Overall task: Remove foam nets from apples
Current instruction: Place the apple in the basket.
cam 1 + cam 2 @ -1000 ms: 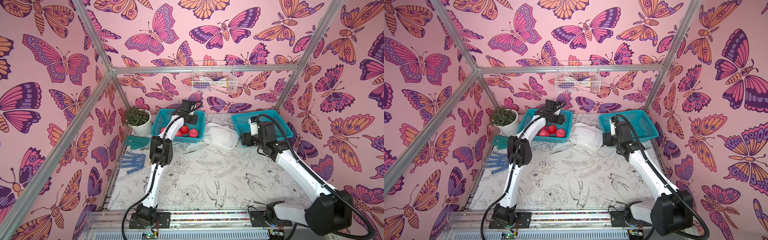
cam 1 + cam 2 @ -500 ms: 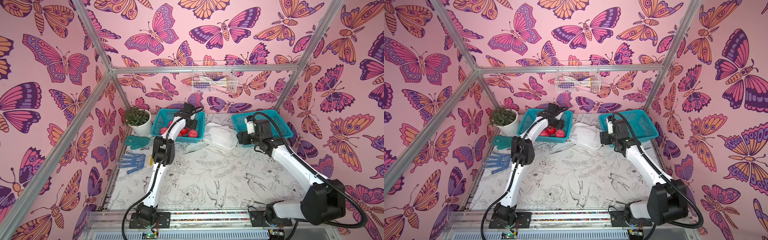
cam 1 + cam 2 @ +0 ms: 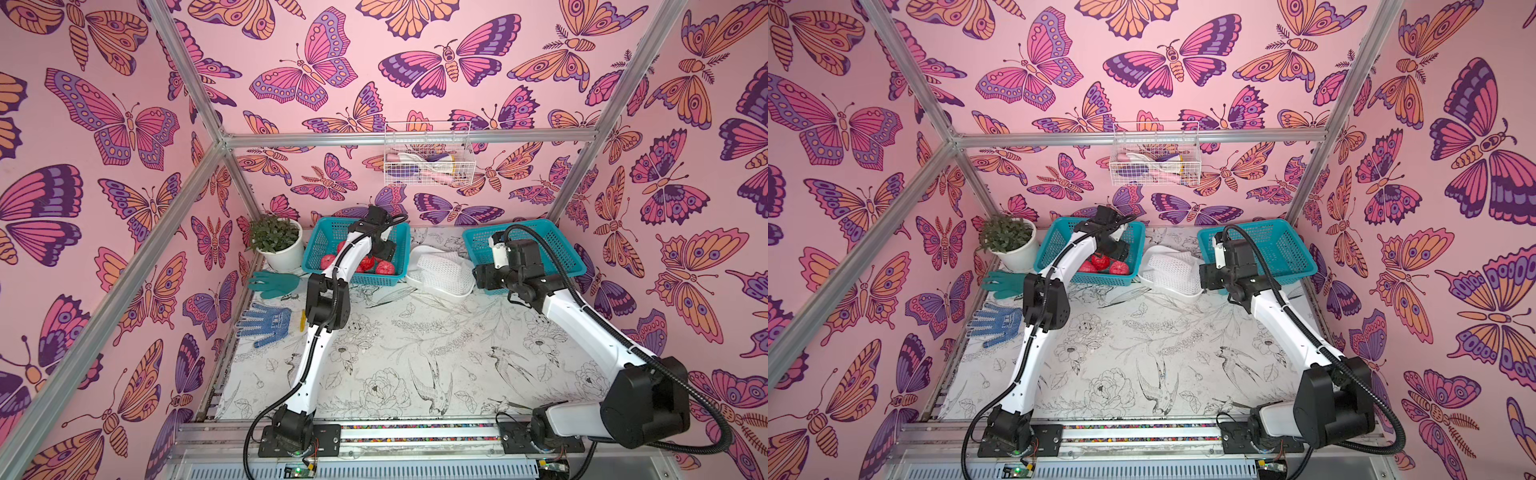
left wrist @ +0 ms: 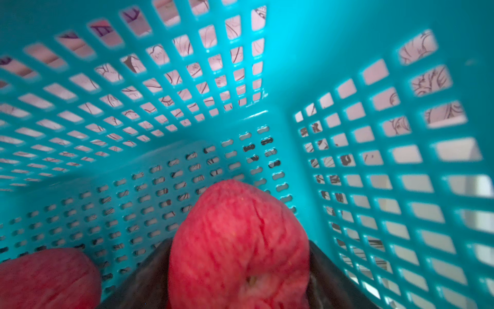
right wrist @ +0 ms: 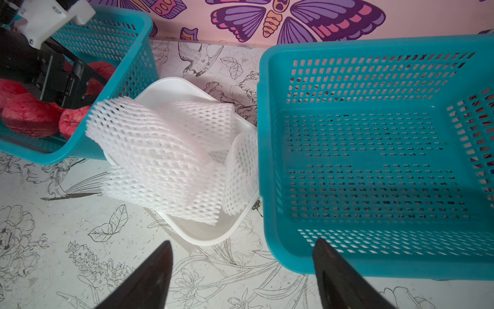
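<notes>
the left tool (image 3: 383, 248) is down inside the left basket (image 3: 319, 243), at the back of the surface (image 3: 415, 345). in the left wrist view a bare apple (image 4: 238, 240) sits between its dark fingers (image 4: 144, 281). the apple is red with fine darker streaks and a pale dimple at its end, with no mesh on it. the fingers lie close along both its sides, but whether they press it i cannot tell. more apples (image 3: 328, 261) lie in the same basket, all red and uncovered. the foam nets (image 5: 155, 149) are piled in a white tub (image 5: 203, 236) between the two baskets. they are white sleeves with diamond holes, flattened and overlapping, one curled up against the tub wall next to the right basket (image 5: 374, 267). the right tool (image 5: 243, 240) hangs near the tub and that basket, spread wide and holding nothing.
</notes>
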### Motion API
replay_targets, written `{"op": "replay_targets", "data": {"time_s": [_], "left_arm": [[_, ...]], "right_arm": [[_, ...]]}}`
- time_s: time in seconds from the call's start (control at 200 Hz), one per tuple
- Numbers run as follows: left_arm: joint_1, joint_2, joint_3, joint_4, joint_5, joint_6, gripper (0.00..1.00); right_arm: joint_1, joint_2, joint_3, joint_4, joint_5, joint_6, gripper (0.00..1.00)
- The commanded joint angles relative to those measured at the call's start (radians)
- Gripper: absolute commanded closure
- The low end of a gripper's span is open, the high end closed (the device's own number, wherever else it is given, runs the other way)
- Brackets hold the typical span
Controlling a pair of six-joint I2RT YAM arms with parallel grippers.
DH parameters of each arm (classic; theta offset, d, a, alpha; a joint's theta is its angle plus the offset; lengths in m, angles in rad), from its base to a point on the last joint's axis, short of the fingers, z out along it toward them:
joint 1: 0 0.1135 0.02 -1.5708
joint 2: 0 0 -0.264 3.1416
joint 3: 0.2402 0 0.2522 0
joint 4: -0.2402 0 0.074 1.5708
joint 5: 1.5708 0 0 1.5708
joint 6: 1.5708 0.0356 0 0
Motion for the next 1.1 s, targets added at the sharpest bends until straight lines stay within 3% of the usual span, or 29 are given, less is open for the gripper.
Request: {"op": "replay_targets", "data": {"time_s": [0.0,0.06,0.21,0.311,0.466,0.601,0.676,0.731,0.781,0.882,1.017,1.092], "left_arm": [[-0.003,-0.048,0.021,-0.004,-0.028,-0.008,0.18],[-0.003,-0.076,0.020,0.008,-0.032,-0.015,0.14],[-0.005,-0.142,-0.034,0.020,-0.016,-0.023,0.12],[-0.005,-0.225,-0.153,0.058,-0.030,-0.044,0.10],[-0.008,-0.443,-0.471,0.225,-0.029,-0.066,0.09],[-0.021,-0.739,-0.825,0.376,-0.004,-0.079,0.10],[-0.039,-0.963,-1.122,0.548,-0.021,-0.074,0.09],[-0.041,-1.118,-1.295,0.620,-0.052,-0.094,0.08],[-0.039,-1.242,-1.426,0.669,-0.146,-0.125,0.00],[-0.006,-1.443,-1.667,0.794,-0.307,-0.148,0.00],[0.097,-1.460,-1.866,0.952,-0.458,-0.144,0.00],[0.152,-1.412,-1.912,1.049,-0.511,-0.119,0.00]], "right_arm": [[-0.005,-0.047,0.004,-0.011,0.025,0.005,0.13],[-0.005,-0.064,-0.004,-0.009,0.021,0.012,0.00],[-0.006,-0.117,-0.029,-0.021,0.019,0.019,0.01],[-0.005,-0.163,-0.054,-0.024,0.021,0.018,0.01],[-0.006,-0.210,-0.086,-0.029,0.060,0.024,0.01],[-0.007,-0.234,-0.130,-0.027,0.250,0.065,0.01],[-0.008,-0.259,-0.207,0.061,0.380,0.076,0.01],[-0.010,-0.264,-0.279,0.154,0.459,0.063,0.01],[-0.015,-0.248,-0.330,0.246,0.507,0.038,0.01],[-0.056,-0.172,-0.416,0.432,0.507,0.030,0.01],[-0.135,-0.050,-0.521,0.746,0.431,0.053,0.01],[-0.146,0.026,-0.478,0.702,0.421,0.012,0.01]]}}
